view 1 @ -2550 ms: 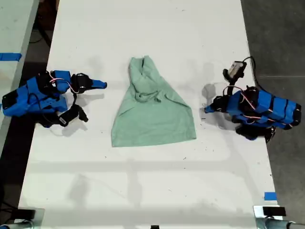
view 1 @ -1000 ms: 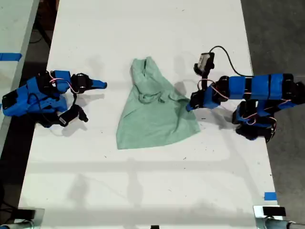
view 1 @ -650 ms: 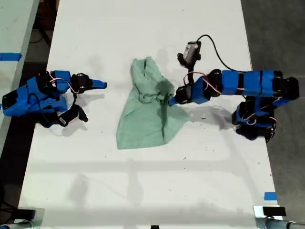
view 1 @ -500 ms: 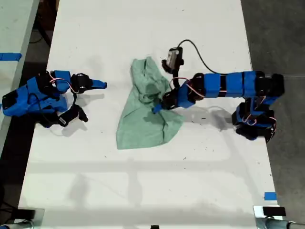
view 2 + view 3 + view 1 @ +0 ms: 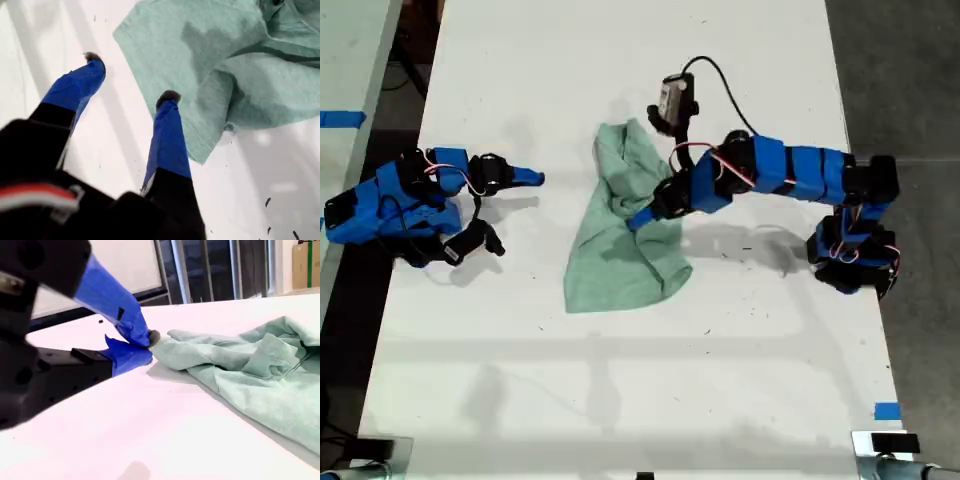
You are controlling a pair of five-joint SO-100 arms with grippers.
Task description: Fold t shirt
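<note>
— What has changed since half a second ago?

— The arm on the exterior view's right has reached a little further across the t shirt [image 5: 620,262], and its wrist camera now sits nearer the cloth's narrow end. The shirt's edge on that side is drawn further in and doubled over. Two and a half seconds back the shirt lay spread wide and this arm was tucked in at the bench [image 5: 620,390] edge.

— How is that arm posed?

— It is stretched out from its base, forearm slanting down to the middle of the shirt. The first hand [image 5: 638,217] is at its tip, fingers spread apart with nothing between them (its own camera shows bare bench and the shirt's hem beyond the tips).

— And the other arm?

— It has not moved and lies folded low at the exterior view's left. The second hand [image 5: 532,178] has its fingertips together, well apart from the shirt.

— Where is the shirt?

— Mid-bench between both arms, narrow end pointing to the exterior view's top.
</note>
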